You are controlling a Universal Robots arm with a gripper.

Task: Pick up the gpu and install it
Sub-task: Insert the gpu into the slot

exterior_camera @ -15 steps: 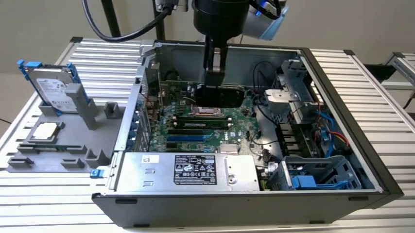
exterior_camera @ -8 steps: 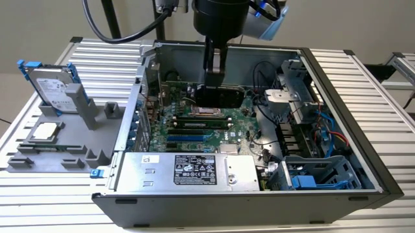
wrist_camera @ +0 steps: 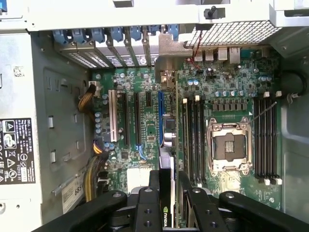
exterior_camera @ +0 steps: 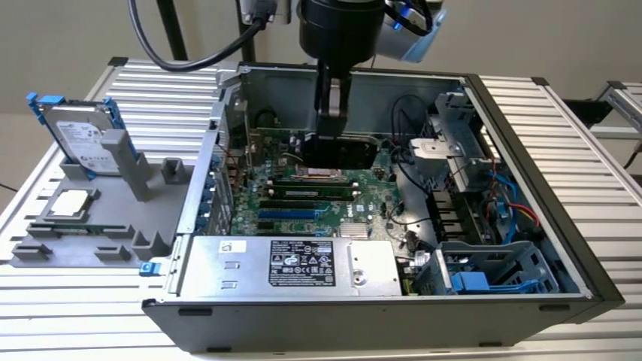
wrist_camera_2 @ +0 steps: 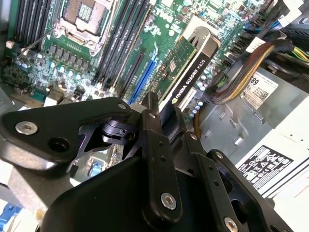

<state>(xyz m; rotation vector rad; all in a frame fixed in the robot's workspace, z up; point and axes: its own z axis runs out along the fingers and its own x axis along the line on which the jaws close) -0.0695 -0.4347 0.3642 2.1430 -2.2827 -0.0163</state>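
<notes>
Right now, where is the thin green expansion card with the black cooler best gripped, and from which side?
On its upper long edge, from above, pinching the two flat faces: the thin green expansion card stands on edge over the green motherboard, as the black gripper holds it.

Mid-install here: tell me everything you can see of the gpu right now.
The gpu is a thin green circuit board with a black cooler on one face and a silver end bracket. It stands on edge, clamped in the gripper, well above the motherboard, clear of the blue slot. It is not seated.
</notes>
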